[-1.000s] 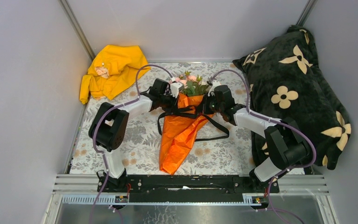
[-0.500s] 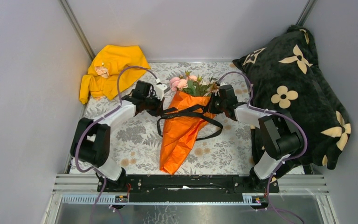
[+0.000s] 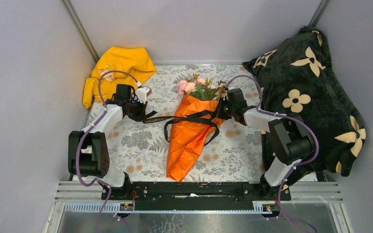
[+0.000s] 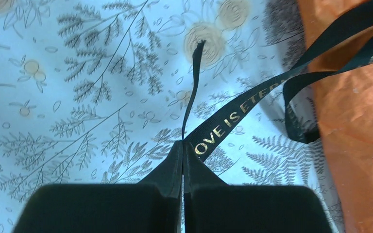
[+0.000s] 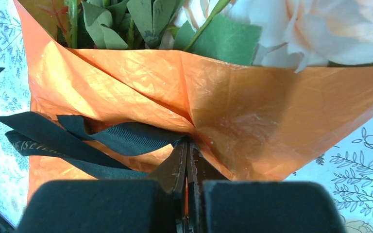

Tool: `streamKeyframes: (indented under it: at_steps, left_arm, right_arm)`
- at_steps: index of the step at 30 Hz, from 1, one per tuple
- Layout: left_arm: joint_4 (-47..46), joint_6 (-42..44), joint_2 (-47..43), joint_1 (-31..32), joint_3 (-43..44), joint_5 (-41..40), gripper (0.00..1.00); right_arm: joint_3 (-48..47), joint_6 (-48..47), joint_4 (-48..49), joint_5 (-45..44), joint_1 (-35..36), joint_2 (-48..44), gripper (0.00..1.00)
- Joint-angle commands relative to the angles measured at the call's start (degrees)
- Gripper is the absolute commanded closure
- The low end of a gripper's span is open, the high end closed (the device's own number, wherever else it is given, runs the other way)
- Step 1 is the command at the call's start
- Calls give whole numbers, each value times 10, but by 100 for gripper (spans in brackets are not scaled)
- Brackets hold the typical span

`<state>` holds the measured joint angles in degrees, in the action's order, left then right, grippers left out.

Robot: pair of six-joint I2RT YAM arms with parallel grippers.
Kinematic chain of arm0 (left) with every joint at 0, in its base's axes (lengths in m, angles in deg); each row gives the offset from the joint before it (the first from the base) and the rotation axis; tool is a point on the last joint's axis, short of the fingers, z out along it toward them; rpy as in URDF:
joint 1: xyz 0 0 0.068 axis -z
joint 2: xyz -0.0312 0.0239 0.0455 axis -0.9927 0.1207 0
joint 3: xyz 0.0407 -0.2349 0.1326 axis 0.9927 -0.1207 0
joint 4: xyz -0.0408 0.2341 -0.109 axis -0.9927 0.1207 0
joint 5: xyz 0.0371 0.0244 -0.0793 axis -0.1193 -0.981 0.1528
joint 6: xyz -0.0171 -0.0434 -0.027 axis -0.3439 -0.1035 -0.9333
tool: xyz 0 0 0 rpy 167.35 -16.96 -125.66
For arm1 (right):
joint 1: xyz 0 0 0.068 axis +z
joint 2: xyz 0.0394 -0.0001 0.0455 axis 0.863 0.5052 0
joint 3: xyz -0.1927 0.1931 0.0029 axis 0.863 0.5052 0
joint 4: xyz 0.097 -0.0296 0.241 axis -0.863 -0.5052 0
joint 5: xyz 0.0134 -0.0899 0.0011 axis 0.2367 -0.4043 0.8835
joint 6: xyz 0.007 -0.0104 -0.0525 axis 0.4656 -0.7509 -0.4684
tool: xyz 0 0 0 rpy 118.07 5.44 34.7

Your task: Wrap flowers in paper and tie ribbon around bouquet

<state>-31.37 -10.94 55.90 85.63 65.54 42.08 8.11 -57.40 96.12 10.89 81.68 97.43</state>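
left hand further left, ribbon drawn out

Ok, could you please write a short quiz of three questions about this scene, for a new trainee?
1. True or false: the left fingers are shut on the ribbon.
2. The right fingers pinch the ribbon right against: A) the orange paper; B) a glass vase; C) a wooden box.
3. What colour is the lettering on the ribbon?

Key: 1 true. 2 A. 3 gold.
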Motion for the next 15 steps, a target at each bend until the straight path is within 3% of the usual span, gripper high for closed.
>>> streamKeyframes:
  at_steps: [1, 3, 4, 9, 13, 15]
  left_arm:
    - [31, 35, 12, -12, -4, -20, 91]
    - [34, 36, 13, -10, 13, -18, 65]
    - [34, 33, 12, -10, 28, -14, 58]
    - [34, 57, -8, 46, 114, 13, 47]
    - [92, 235, -7, 157, 106, 117, 29]
    - [90, 271, 16, 205, 99, 119, 23]
  right_arm:
    - [-26, -7, -4, 28, 3, 11, 100]
    - [-29, -6, -6, 34, 3, 12, 100]
    - [-30, -6, -7, 35, 3, 13, 100]
    - [-40, -4, -16, 39, 5, 10, 100]
    - [-44, -2, -19, 39, 5, 6, 100]
    - [-45, -1, -21, 40, 6, 5, 100]
